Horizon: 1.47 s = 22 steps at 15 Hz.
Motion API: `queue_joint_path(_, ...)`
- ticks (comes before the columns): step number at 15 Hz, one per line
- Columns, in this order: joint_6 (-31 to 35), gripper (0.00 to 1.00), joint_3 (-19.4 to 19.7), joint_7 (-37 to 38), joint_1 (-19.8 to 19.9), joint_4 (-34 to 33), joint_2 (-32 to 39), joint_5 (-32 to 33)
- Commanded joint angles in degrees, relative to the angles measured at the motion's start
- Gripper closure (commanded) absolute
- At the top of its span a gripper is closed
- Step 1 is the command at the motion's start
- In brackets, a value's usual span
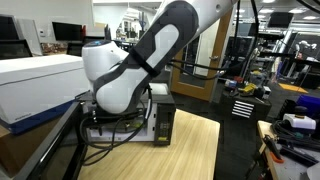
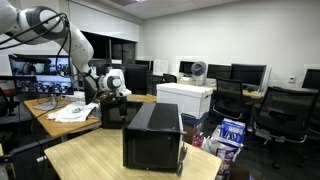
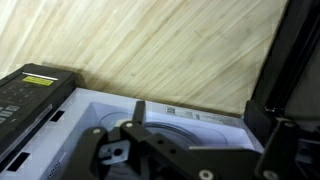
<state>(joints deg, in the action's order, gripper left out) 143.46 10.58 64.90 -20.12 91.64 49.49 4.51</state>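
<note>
In the wrist view my gripper stands open, one dark finger on the left and the other at the right. Nothing is between them. Just below the jaws lies a white surface with a printed label and a curved line on it. To its left is a black appliance panel with buttons and a small yellow sticker. In an exterior view the gripper hangs low behind a black box-shaped appliance on the wooden table. In an exterior view the white arm hides most of the gripper.
A big white box stands beside the arm, and cables run under it. A dark case stands on the wooden tabletop. Desks with monitors, office chairs and a white box fill the room behind.
</note>
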Motion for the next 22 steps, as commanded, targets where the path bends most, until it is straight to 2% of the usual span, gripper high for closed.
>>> queue_joint_path(1,1.3,0.0,-4.3,-9.0,6.4,2.7,-2.3,-1.2)
queue_joint_path(5,-0.6,0.0,-8.4,-23.6,12.6,3.0,-2.7,-2.7)
queue_joint_path(9,-3.7,0.0,-8.7,-33.9,14.3,2.6,-2.5,-2.9)
queue_joint_path(13,-6.7,0.0,-7.2,-41.1,13.5,2.5,-2.7,-1.6)
queue_joint_path(17,-8.5,0.0,-10.0,-53.0,16.1,3.2,-3.6,-2.5)
queue_joint_path(18,-8.7,0.0,-10.0,-53.7,16.0,2.9,-3.6,-2.7)
queue_joint_path(19,-7.4,0.0,-8.2,-49.4,14.0,0.2,-0.6,-2.1)
queue_joint_path(22,-8.0,0.0,-8.8,-51.1,14.4,0.2,-1.0,-2.1)
